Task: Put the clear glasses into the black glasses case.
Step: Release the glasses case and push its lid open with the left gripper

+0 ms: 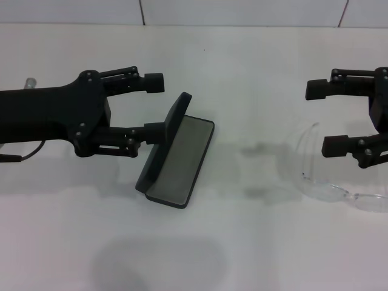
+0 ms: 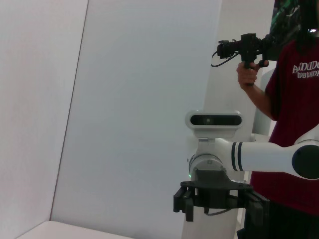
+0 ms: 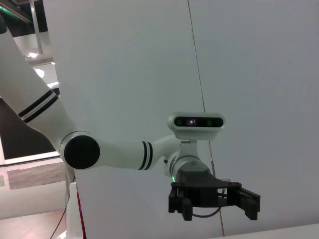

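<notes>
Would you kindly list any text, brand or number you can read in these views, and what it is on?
Dark red T-shirt of the person in the left wrist view: white lettering, cut off and too blurred to read.
Black glasses case, open on the table: no lettering readable.
Clear glasses: none.

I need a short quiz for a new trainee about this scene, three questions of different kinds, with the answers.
1. True or false: the black glasses case lies open.
2. Which gripper is nearer the case's lid: A) left gripper B) right gripper?
3. Fill in: the clear glasses lie on the white ____.

Key:
1. True; its grey lining shows.
2. A; one finger appears beside the raised lid in the head view.
3. Table, beside the right gripper, outside the case.
</notes>
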`<state>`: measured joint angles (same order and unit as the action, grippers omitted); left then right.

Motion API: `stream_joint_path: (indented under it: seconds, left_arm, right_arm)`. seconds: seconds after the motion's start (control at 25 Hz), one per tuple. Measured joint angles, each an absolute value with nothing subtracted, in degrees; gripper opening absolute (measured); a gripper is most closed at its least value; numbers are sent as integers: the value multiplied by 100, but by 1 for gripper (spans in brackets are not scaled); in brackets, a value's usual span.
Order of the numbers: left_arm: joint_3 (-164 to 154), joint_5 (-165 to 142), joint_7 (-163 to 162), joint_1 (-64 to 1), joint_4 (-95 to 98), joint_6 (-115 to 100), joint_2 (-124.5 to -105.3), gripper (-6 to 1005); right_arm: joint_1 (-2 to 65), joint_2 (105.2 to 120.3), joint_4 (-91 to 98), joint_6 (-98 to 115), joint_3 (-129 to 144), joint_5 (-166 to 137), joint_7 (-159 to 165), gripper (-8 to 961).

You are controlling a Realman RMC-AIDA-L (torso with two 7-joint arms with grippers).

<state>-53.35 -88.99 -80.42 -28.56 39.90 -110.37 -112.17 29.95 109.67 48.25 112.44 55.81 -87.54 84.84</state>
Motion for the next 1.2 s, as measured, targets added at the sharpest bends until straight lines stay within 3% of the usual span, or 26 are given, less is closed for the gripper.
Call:
stream_joint_path:
  seconds: [0.76,0.88,1.2]
  left_arm:
    - [-5223,-8866,-8333,-2847,4042,-10955,-11255,865]
    - [-4955,-8882,-9009,-2830,4391,-10610,-11347,864]
    - [-4966,-10339,-12011,-2771,6641,-9075,-11865,837]
  right_arm:
    - [2932,10997,4808,10898,5419,-8752,8359,873]
    - [2821,11009,4750,10604,4984,-8763,8258,873]
    - [2454,11019,4686,10112,3965,-8745,8104,873]
